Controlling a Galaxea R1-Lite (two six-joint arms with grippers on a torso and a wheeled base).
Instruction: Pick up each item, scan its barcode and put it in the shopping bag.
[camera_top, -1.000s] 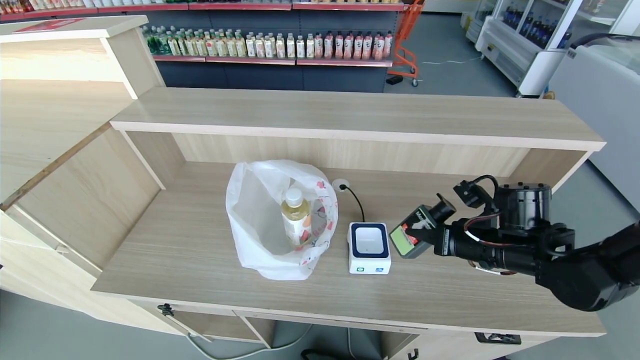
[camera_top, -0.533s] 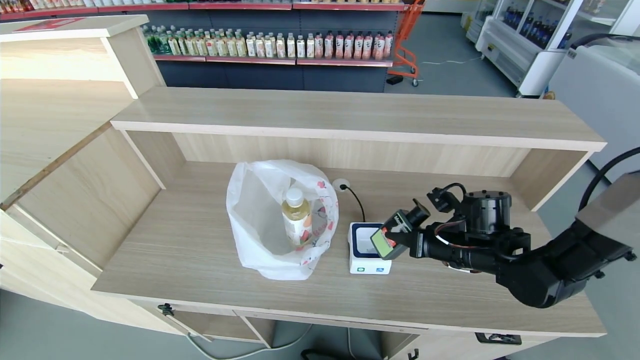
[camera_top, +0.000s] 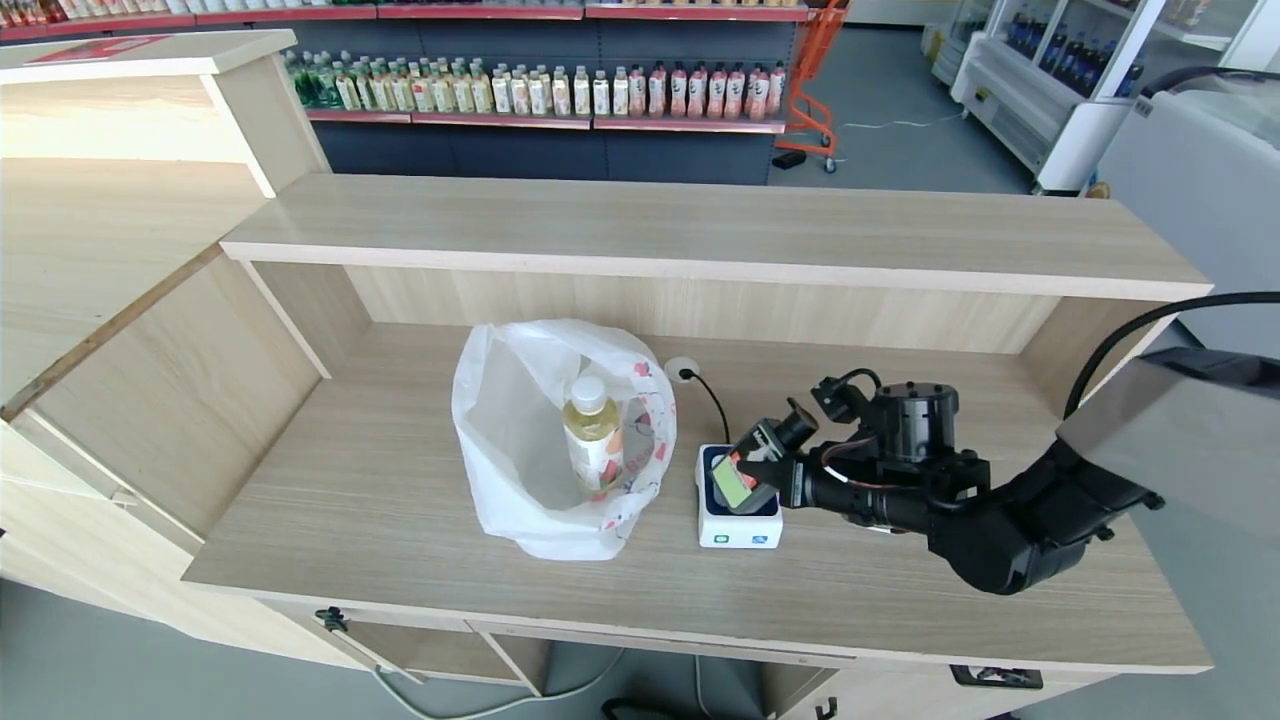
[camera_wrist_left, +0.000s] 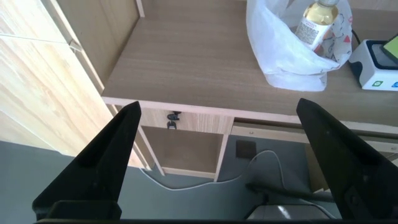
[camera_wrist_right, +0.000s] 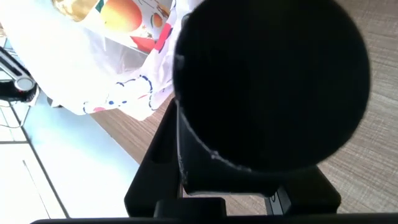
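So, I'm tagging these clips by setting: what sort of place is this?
Most likely a small shop's checkout: shelves of bottled drinks behind, a barcode scanner on the wooden counter, and a shopping bag beside it.

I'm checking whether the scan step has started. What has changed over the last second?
The right gripper, shut on the green-labelled item, has carried it leftward, from beside the scanner to over its window. Nothing was taken hold of or let go. The shopping bag, the bottle standing in it and the scanner stayed put.
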